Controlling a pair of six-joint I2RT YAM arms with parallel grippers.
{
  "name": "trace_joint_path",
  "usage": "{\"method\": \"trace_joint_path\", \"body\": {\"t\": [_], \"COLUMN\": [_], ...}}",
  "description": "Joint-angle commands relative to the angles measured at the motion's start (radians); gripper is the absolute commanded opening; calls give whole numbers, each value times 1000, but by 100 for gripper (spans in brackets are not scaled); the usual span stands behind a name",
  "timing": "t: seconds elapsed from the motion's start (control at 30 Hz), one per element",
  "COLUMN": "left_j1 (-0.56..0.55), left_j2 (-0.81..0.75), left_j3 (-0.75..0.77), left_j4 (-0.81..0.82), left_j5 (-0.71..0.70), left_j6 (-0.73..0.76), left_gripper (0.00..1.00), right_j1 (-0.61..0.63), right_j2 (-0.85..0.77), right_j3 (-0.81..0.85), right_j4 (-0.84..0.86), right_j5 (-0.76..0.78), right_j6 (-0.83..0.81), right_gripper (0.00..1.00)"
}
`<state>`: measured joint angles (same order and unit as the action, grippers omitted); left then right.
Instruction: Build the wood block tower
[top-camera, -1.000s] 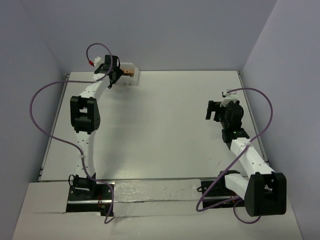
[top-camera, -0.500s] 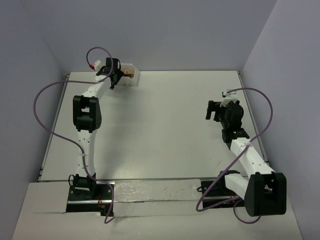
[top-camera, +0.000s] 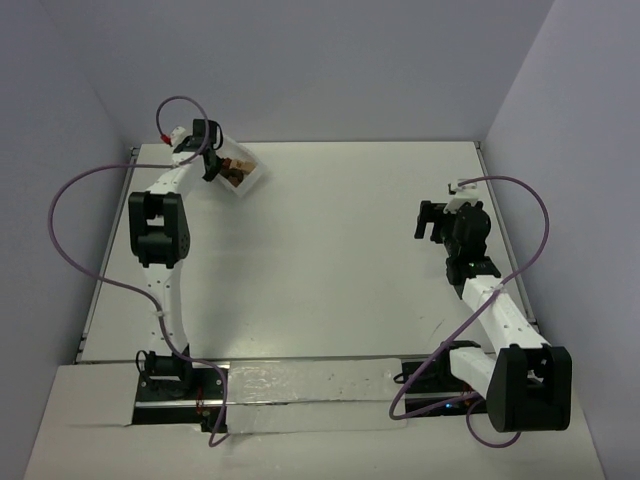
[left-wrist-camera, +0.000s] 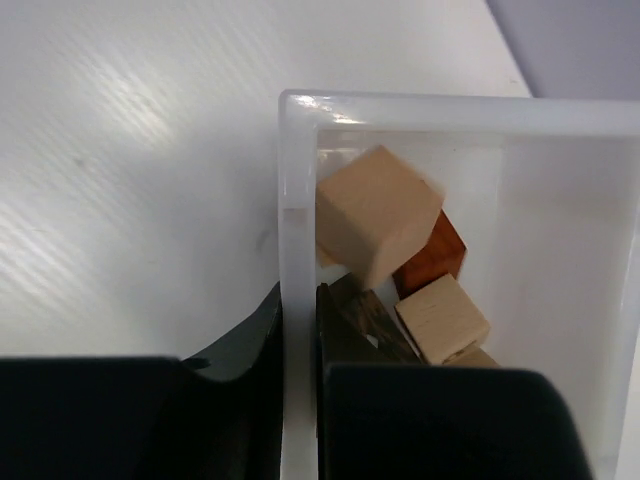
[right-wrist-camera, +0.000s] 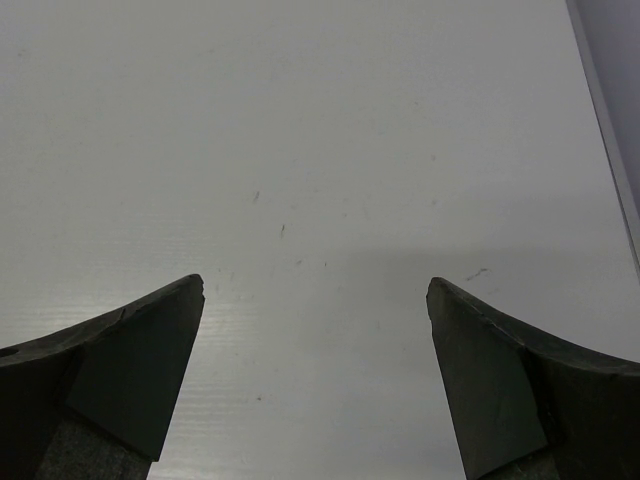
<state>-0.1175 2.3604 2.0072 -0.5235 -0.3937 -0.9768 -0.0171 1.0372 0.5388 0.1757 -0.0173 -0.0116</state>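
A flat white rectangular surface (top-camera: 330, 250) fills the middle, matte, with a few faint dark specks. A plain pale lilac-grey far wall (top-camera: 320, 70), a matching left wall (top-camera: 40, 200) and right wall (top-camera: 590, 150) close it in on 3 sides. Along the near edge a shiny whitish strip (top-camera: 310, 380) catches soft, even light.

- Bin (left-wrist-camera: 298, 200): white plastic, smooth and glossy, slightly translucent along the rim.
- Blocks (left-wrist-camera: 375, 215): bare wood, matt (pale tan, reddish-brown, and one dark with visible grain).
- Table (left-wrist-camera: 130, 150): white, finely ribbed, with a soft sheen.
- Fingers (right-wrist-camera: 120, 380) of the right gripper (right-wrist-camera: 315, 300): dark, matt, faintly rough plastic.
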Motion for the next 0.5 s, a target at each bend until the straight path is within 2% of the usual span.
{"method": "trace_joint_path", "body": {"t": [0.0,0.1,0.2,0.3,0.4,0.47], "left_j1": [25,22,8,-37,-103,-162], "left_j2": [-104,-127,-178,-269,-347,-406], "left_j3": [-18,-11,-60,-160,-305,-411], "left_j4": [-125,-174,-195,-144,-29,97], "left_j5": [51,57,-7,-128,-356,-492], "left_j6": [189,319,424,501,607,757], "left_gripper": [0,0,0,0,0,0], "right_j1": [-4,-4,-4,-4,-4,-3], "right_j2": [-24,-30,-38,-42,-49,-53], "right_j3": [55,57,58,61,64,64], "right_j4": [16,14,11,8,4,2], "right_j5": [-14,-22,-27,-34,-39,-42], "right_j6": [7,9,10,10,10,10], "right_gripper": [100,100,100,100,100,100]}}
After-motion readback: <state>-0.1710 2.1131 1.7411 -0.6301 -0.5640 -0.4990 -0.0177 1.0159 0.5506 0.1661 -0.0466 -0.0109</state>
